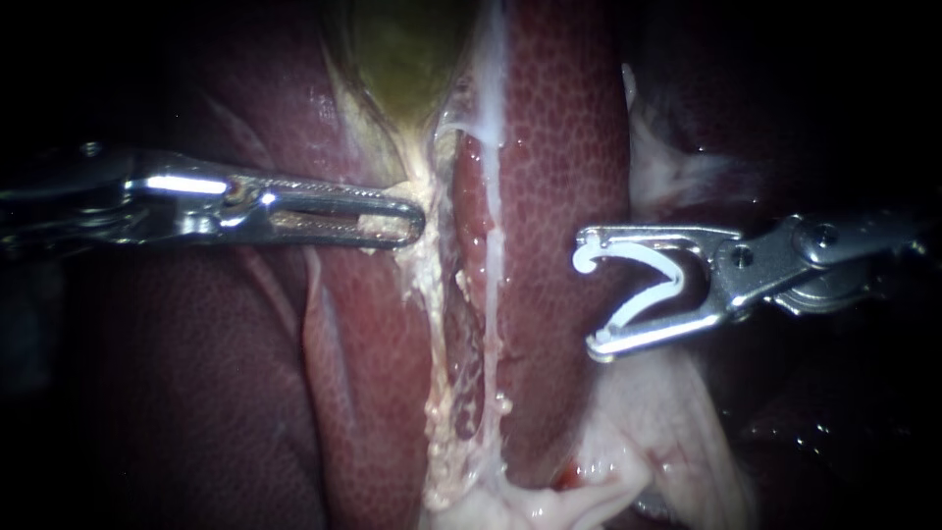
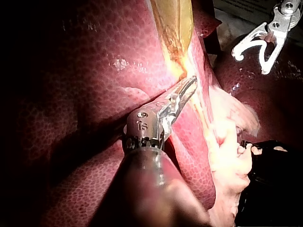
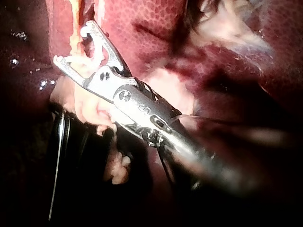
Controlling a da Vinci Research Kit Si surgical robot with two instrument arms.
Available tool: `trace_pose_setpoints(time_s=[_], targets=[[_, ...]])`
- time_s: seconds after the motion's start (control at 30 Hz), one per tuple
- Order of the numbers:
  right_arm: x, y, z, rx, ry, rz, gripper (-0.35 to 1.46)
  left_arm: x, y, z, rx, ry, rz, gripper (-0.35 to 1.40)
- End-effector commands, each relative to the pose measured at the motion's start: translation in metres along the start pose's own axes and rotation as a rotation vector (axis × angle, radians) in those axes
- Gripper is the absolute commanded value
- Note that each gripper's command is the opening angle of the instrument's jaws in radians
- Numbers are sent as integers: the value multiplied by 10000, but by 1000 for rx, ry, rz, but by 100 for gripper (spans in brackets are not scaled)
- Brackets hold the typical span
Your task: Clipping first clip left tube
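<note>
The tubes [image 1: 471, 294] run down the middle of the endoscope view, from the gallbladder [image 1: 407, 49] at 12 o'clock toward 6 o'clock, in a cleft of the liver [image 1: 559, 147]. I cannot tell for certain which strand is the left tube. The left instrument [image 1: 407, 214] comes in from 9 o'clock, its end effector clamped on pale tissue [image 1: 424, 245] just below the gallbladder, which seems to hold the tubes taut. The right instrument [image 1: 589, 294] sits at 3 o'clock of the tubes, apart from them and over the liver. Its end effector is spread wide and carries an open white clip [image 1: 643, 257] seated between its two halves, mouth toward the tubes. The likeliest error is taking the wrong bite: with the strands lying close together, the clip could take in two of them, or only part of one, or a tag of fringe. The clip's hooked tip could also dig into the liver as it crosses toward the cleft. If the left hold slips, the tubes would slacken and sink out of reach. Closing before the far tip shows past the tube risks an incomplete lock.
</note>
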Motion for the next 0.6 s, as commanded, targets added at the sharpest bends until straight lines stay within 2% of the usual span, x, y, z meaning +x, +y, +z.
trace_pose_setpoints(time_s=[0.03,0.33,0.47,0.6], targets=[[0,0,0,0,0,0,60,0,0,0,0,0,0,-35],[0,0,0,0,0,0,60,-2,0,-4,3,1,-1,-35],[0,0,0,0,0,0,60,-11,-1,-15,12,5,-6,-35],[0,0,0,0,0,0,60,-25,-2,-31,2,3,-14,-35]])
